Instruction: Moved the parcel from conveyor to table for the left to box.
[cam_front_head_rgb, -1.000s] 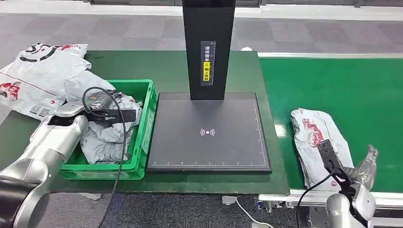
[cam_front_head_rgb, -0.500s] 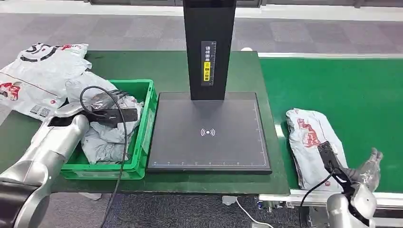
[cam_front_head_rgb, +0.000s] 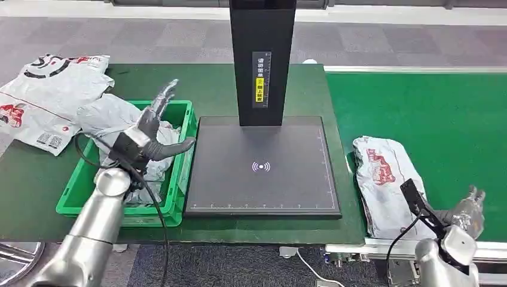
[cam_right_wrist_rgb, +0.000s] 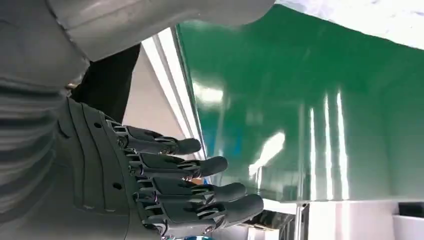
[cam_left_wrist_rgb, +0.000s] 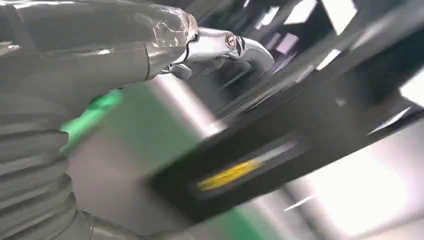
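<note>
Head view, parcel [cam_front_head_rgb: 385, 182]: grey-white poly bag with red print, lying flat on the green conveyor [cam_front_head_rgb: 436, 113] at its near-left edge, just beside the bench [cam_front_head_rgb: 209, 89].
Head view, long axis: runs roughly 11 to 5 o'clock, near end toward the belt's front rail.
Head view, right hand [cam_front_head_rgb: 463, 215]: low at the belt's front edge, at about 4 o'clock from the parcel's middle, close to its near end; whether it touches the bag, cannot tell. Holds nothing, fingers apart.
Head view, left hand [cam_front_head_rgb: 152, 128]: raised over the green crate [cam_front_head_rgb: 182, 167], fingers spread, nothing held; well apart from the parcel, which lies at its 3 to 4 o'clock, beyond the black scanner plate [cam_front_head_rgb: 263, 164].
Head view, nearer hand: the right, by a wide margin. Judgement: the pick falls to it, reaching toward 10 o'clock.
Left wrist view, left hand [cam_left_wrist_rgb: 150, 45]: blurred; thumb extended, nothing in it.
Right wrist view, right hand [cam_right_wrist_rgb: 165, 185]: dark fingers extended and apart, empty, beside the green belt's edge.
</note>
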